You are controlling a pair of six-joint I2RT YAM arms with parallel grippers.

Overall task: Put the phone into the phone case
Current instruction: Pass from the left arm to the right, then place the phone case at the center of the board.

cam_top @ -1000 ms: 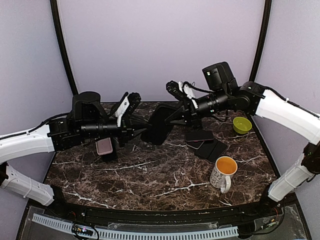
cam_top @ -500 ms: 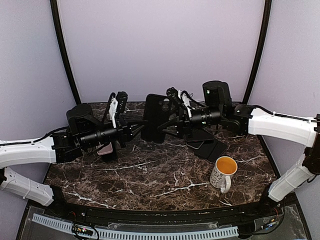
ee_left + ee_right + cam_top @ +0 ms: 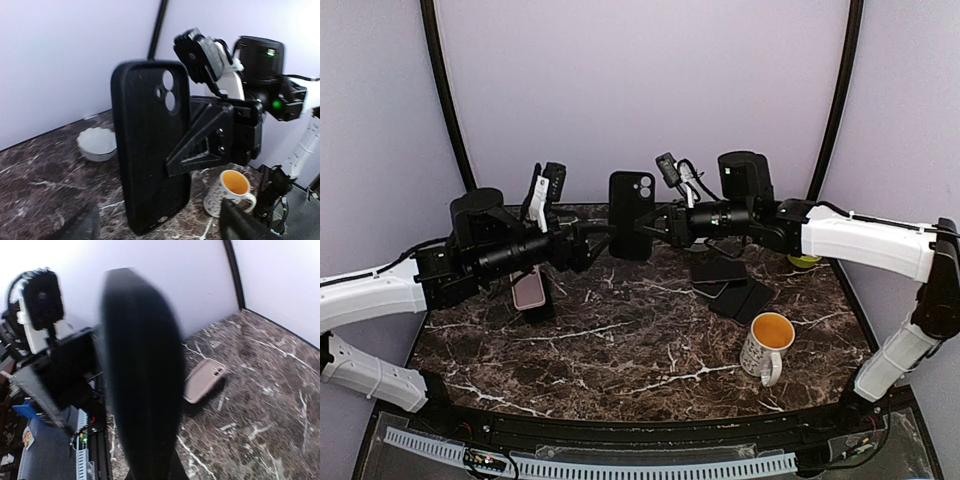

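step: mid-air handover, upright phone case (image 3: 631,212) | right end effector (image 3: 654,222) clamps case's side | left end effector (image 3: 598,236) spread open beside case | tip: left grips squarely before right frees

Black phone case (image 3: 631,203) held upright above back edge of marble counter (image 3: 620,350), clamped by right gripper (image 3: 652,226), left gripper (image 3: 596,234) just beside it, pink case (image 3: 529,291) near left edge, mug (image 3: 766,346) toward front right corner.
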